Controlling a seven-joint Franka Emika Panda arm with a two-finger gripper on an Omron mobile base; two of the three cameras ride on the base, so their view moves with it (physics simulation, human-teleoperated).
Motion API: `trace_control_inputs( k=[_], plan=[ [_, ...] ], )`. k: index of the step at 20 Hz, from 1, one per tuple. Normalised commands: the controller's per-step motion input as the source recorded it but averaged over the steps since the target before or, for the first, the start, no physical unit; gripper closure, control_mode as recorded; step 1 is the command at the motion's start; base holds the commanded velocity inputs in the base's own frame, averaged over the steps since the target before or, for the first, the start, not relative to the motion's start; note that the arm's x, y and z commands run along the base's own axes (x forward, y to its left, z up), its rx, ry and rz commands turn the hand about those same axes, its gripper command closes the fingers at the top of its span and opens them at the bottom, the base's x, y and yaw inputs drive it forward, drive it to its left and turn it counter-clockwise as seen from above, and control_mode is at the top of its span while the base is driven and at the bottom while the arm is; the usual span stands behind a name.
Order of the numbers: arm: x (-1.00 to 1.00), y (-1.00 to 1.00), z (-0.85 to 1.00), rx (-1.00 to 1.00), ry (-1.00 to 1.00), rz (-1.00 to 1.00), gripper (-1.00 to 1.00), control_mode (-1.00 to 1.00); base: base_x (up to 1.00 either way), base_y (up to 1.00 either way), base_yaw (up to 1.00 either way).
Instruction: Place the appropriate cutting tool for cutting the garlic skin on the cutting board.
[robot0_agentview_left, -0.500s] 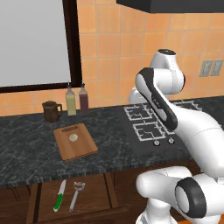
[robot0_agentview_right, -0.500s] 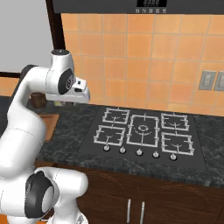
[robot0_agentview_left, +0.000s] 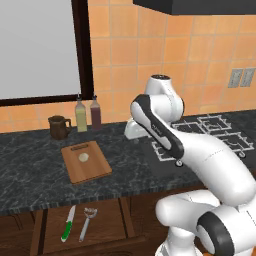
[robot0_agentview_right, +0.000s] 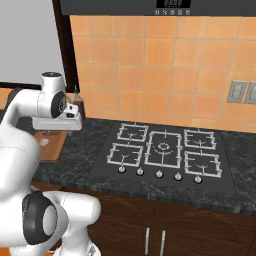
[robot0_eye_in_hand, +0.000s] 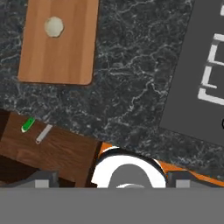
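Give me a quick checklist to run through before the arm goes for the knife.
1. Green-handled knife located, lying in the open drawer below the counter: ok.
2. Told apart from the grey forked tool beside it: ok.
3. Garlic on the cutting board: ok.
4. Free board surface for the knife: ok.
5. Gripper open: cannot tell.
6. Gripper over the knife: not ok, the hand is above the counter.

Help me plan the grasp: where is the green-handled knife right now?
In the left base view the green-handled knife lies in the open drawer below the counter, left of the grey forked tool, below the cutting board.
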Motion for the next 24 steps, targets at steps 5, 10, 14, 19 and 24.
trace_control_inputs(
  k=[5,10,14,19,24],
  plan=[
    [-0.42,1.00,-0.85,0.01,0.09,0.02,-1.00,-1.00,0.00,0.00,0.00],
    [-0.64,1.00,-0.48,-0.12,-0.04,0.00,-1.00,-1.00,0.00,0.00,0.00],
    [-0.18,1.00,-0.40,-0.26,-0.04,0.00,-1.00,-1.00,0.00,0.00,0.00],
    [0.00,0.72,-0.67,-0.12,0.08,-0.02,-1.00,-1.00,0.00,0.00,0.00],
    [-0.21,0.39,-0.67,0.00,0.14,-0.09,-1.00,-1.00,0.00,0.00,0.00]
  ],
)
